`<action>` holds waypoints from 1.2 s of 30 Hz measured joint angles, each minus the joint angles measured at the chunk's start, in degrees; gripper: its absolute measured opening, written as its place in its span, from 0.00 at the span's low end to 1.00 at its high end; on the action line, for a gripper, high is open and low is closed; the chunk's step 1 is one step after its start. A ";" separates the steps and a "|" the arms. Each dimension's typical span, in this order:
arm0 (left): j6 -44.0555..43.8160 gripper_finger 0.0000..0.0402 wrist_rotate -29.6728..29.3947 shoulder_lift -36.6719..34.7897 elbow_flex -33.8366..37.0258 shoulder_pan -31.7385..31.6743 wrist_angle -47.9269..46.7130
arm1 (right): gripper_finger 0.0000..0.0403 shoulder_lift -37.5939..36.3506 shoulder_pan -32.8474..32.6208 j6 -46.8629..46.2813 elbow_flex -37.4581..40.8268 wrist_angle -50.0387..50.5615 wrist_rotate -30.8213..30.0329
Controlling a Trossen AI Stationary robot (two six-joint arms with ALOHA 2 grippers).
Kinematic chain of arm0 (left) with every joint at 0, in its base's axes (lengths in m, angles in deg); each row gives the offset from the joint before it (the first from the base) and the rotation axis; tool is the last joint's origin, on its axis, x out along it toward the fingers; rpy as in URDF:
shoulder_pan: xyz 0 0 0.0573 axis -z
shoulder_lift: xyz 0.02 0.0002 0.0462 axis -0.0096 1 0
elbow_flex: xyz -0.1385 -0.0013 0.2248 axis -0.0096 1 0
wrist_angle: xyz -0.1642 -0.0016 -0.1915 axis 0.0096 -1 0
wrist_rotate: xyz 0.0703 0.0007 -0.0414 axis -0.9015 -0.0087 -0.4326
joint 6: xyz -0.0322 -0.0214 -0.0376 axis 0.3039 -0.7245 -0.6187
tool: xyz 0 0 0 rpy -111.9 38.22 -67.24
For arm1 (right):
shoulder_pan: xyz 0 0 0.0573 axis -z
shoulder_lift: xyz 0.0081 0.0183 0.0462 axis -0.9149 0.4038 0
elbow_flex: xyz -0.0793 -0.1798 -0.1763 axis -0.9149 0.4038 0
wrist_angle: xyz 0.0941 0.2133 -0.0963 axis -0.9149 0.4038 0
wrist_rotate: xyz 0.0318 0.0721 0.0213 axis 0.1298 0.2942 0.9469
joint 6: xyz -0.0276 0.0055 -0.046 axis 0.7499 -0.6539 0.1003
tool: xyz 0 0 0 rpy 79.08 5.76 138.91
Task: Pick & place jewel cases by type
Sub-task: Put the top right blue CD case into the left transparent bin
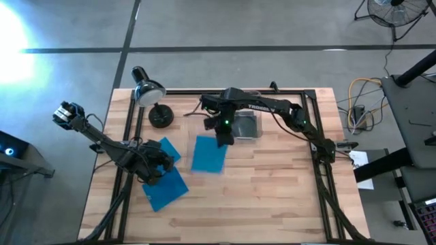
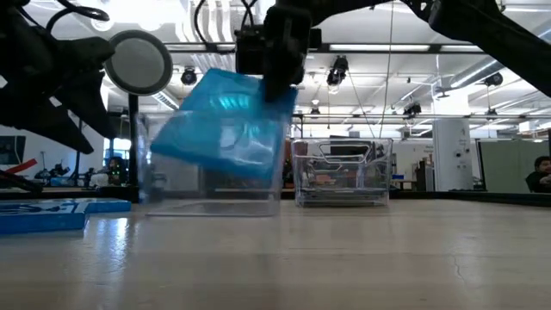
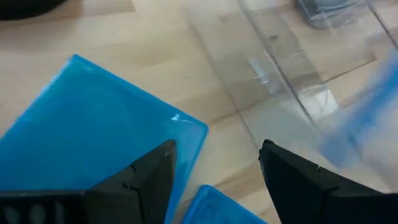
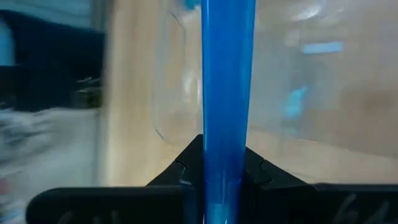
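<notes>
A blue case (image 1: 208, 154) is held above the table by the right gripper (image 1: 223, 138), near the centre of the high view. In the right wrist view the case (image 4: 227, 93) is seen edge-on, pinched between the two fingers, so the gripper is closed on it. In the low view the same case (image 2: 225, 125) hangs tilted, upper centre-left, gripped by one corner only.

Judged risk: w/ such a small corner hold, the thin case could swing or slip out & drop flat on the table (image 1: 272, 197) instead of into a bin. A clear bin (image 2: 211, 164) is seen behind the case in the low view; its wall could be clipped by the hanging corner if the case is lowered crooked.

The case is thin, flat, square, bright see-through blue, w/ glossy reflections.

The left gripper (image 1: 155, 171) sits at lower left of the high view, over two more blue cases (image 1: 167, 185). In the left wrist view its fingers (image 3: 146, 180) are spread apart, w/ nothing between them, above a blue case (image 3: 93, 130).

A 2nd clear bin (image 1: 246, 125) holding dark items is seen right of centre, & a desk lamp (image 1: 148, 90) upper left.
</notes>
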 joint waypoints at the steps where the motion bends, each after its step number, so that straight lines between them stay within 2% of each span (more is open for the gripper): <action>1: -0.02 0.53 -0.02 0.00 0.12 0.00 0.68 | 0.08 0.00 -0.41 -0.48 1.01 0.79 1.53; 9: -0.04 0.53 0.00 0.15 0.62 -0.01 2.22 | 0.08 0.00 -1.55 -8.80 6.69 -2.81 0.46; 14: -0.15 0.53 0.08 0.15 0.62 -0.02 2.43 | 0.11 0.00 -2.58 -10.04 8.02 -3.73 -0.20; 16: -0.15 0.53 0.28 0.15 0.62 -0.02 2.56 | 0.14 -0.03 -2.97 -10.97 7.70 -3.93 -7.34; 18: -0.17 0.53 0.31 0.15 0.62 -0.04 2.58 | 0.18 -0.61 -3.41 -12.66 6.50 -4.03 -19.88; 19: -0.17 0.53 0.29 0.15 0.62 -0.04 2.60 | 0.20 -0.73 -3.46 -12.64 5.79 -3.83 -23.46; 26: -0.13 0.53 0.31 0.15 0.62 -0.04 2.61 | 0.32 -0.45 -3.17 -13.50 -0.10 -3.70 -21.04; 32: -0.13 0.53 0.31 0.15 0.62 -0.04 2.61 | 0.38 0.02 -6.25 -9.75 -0.72 0.24 -7.57; 36: -0.11 0.53 0.16 0.17 0.62 -0.04 2.61 | 0.38 0.76 -8.88 -8.21 -0.25 -0.29 -14.11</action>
